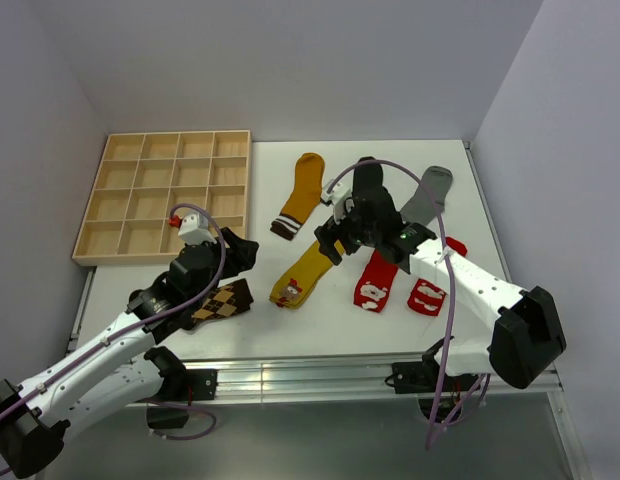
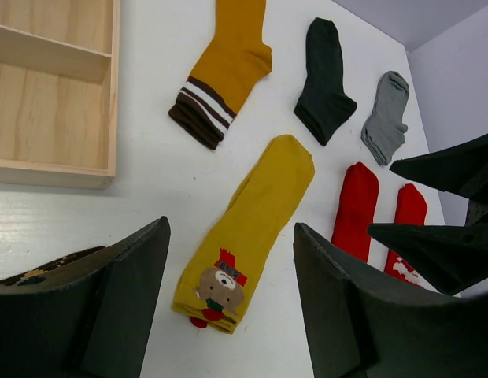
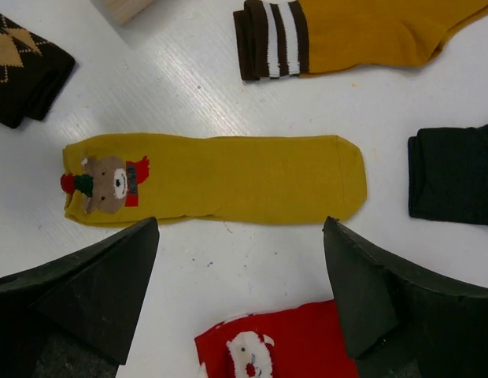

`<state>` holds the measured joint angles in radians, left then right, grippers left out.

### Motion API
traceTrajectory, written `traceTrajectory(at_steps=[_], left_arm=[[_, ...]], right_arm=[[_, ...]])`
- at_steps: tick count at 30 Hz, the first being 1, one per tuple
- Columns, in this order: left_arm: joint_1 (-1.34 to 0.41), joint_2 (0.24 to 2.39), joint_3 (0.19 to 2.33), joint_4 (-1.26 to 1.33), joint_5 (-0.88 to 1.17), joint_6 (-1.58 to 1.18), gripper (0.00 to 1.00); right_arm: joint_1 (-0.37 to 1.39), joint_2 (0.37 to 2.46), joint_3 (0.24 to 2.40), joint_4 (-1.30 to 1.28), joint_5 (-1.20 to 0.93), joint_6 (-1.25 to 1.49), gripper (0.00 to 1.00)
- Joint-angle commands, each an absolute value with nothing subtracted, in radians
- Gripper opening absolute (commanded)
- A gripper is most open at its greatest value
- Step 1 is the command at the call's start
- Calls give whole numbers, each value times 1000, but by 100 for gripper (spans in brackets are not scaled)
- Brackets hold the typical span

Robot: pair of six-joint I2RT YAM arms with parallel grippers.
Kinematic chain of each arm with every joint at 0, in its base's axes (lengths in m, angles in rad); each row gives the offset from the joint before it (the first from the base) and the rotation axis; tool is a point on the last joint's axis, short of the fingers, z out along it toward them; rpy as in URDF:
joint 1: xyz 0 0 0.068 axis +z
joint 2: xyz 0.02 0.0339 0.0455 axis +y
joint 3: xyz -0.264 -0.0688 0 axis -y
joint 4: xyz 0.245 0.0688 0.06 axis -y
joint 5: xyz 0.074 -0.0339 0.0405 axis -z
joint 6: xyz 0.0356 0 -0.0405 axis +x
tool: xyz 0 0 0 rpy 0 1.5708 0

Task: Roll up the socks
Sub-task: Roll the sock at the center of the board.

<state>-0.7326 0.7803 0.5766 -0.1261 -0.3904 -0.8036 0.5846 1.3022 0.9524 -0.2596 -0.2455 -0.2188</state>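
Pale lavender walls [image 1: 290,60] enclose a white table [image 1: 310,335] on three sides; its near edge seems a metal rail [image 1: 320,375].

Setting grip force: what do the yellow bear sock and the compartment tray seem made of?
Yellow bear sock: soft knit fabric, matte; fine knit texture, lies limp and flat. Fibre unclear.
Compartment tray: pale wood, likely plywood, unvarnished-looking; visible grain, no gloss.

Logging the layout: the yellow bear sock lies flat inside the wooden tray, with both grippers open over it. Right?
No. The yellow bear sock lies flat on the white table, outside the wooden tray, as the top external view shows. The left gripper and right gripper are open over it.
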Motion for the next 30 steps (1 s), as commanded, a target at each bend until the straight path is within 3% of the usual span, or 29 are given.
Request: traceTrajectory(at_steps=[1, 10, 14, 30], left_arm=[[-730, 765, 586, -115, -402, -810, 70], [-730, 755, 595, -127, -416, -807, 70], [-729, 765, 632, -161, -446, -816, 74], [-686, 723, 707, -261, -486, -818, 77]], right_arm=[[584, 1262, 934, -210, -235, -236, 92], [588, 1322, 959, -236, -212, -259, 87], [624, 1379, 966, -253, -181, -276, 80], [900, 1526, 953, -224, -95, -256, 75]])
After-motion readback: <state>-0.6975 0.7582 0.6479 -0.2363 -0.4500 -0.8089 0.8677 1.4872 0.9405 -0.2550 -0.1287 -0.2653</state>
